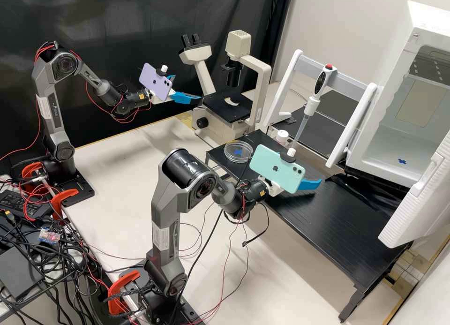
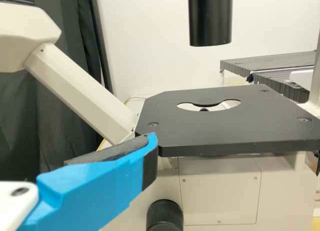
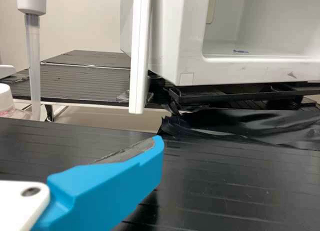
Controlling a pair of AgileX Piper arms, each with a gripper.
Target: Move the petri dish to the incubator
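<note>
- The petri dish [image 1: 228, 154] is round, shallow and clear, its pale rims catching the light; the dark surface shows through it, and so does a small blue mark [image 1: 238, 152].
- It lies flat on the black bench [image 1: 328, 217], near the corner towards the microscope [image 1: 263, 81] and near a small white-capped bottle [image 1: 282, 135]. Whether its lid is on, or anything is in it, cannot be told.
- The left gripper [image 1: 188, 88] hangs in the air just beside the microscope, its two blue fingers apart and nothing between them. In the left wrist view, one finger shows its dark inner pad bare, in front of the black stage [image 2: 240, 126].
- The right gripper [image 1: 309, 184] is over the black bench, well apart from the dish. In the right wrist view, one finger's dark inner pad is bare, with nothing against it, so the gripper stands parted; it is fully open. It has hold of nothing that can be seen.
- The white incubator [image 1: 398, 76] has its door [image 1: 424, 198] swung open, and another blue mark [image 1: 401, 161] is on its floor.
</note>
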